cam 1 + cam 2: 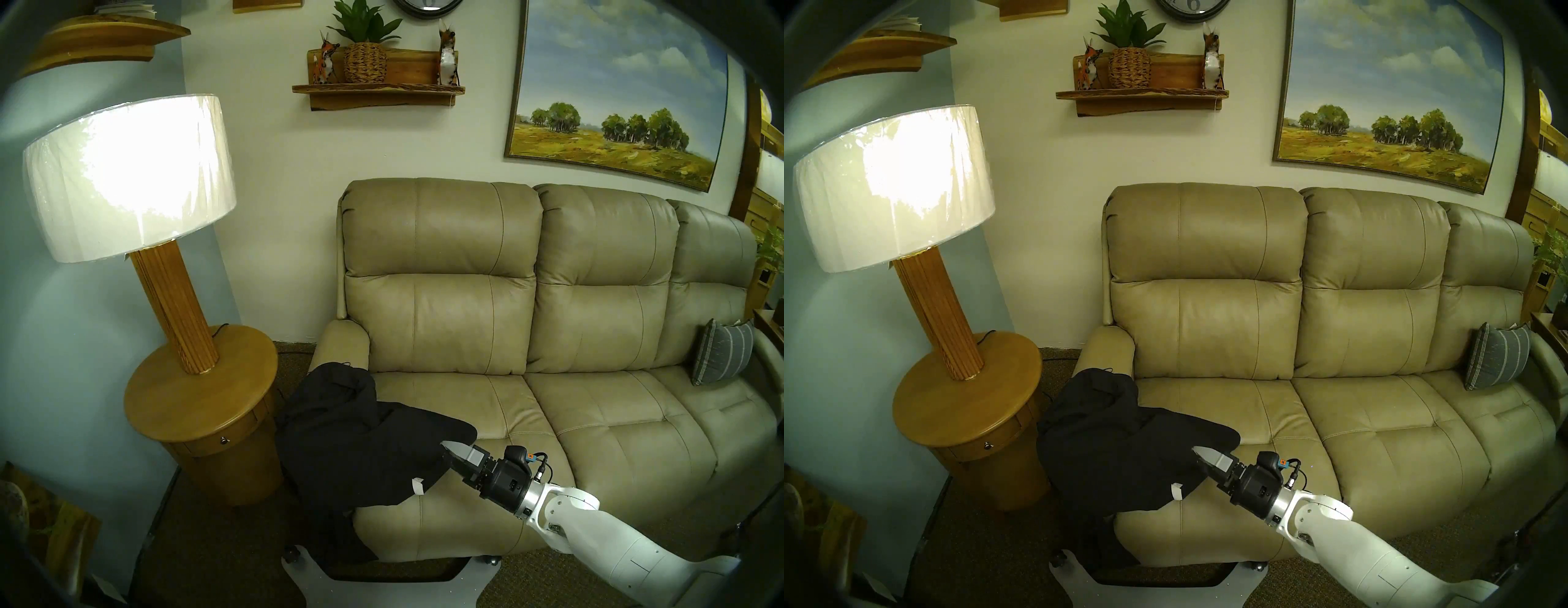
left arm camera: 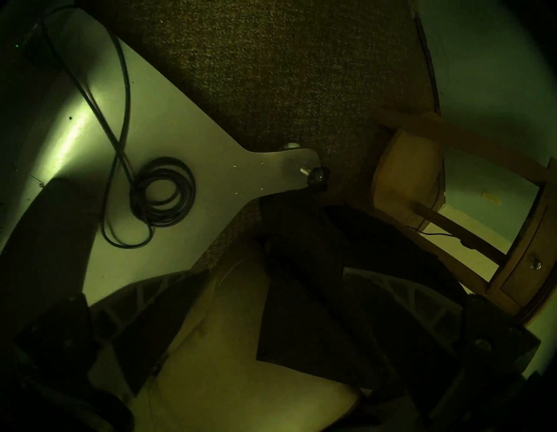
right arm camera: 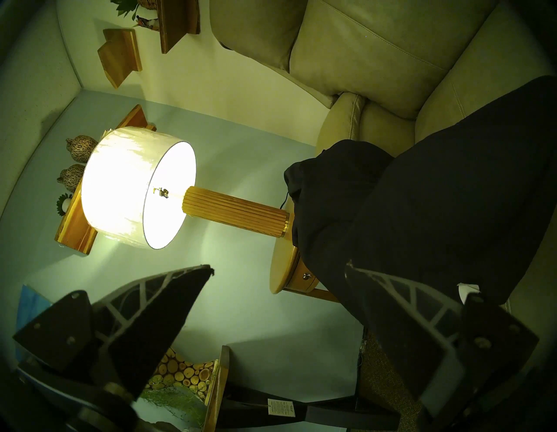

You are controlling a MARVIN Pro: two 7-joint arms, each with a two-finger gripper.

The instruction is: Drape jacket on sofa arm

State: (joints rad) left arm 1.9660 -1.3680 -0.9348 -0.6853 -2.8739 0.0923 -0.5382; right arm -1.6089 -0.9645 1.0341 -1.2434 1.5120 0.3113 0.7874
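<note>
The jacket [image 1: 365, 437] is draped over the sofa arm [image 1: 339, 344]; the right end effector [image 1: 452, 456] is spread, empty, at its 4 o'clock edge.

Side table [image 1: 199, 407] crowds the jacket-covered sofa arm [image 1: 339, 339].

Left gripper [image 2: 277, 304] fingers spread wide apart, nothing between. Black jacket [image 2: 325, 301] hangs over tan sofa arm [image 2: 211, 362], down to carpet [image 2: 271, 75]. Grey base plate [image 2: 168, 126] carries coiled cable [image 2: 164, 191]. Wooden side table [image 2: 518, 277] beside jacket.
</note>
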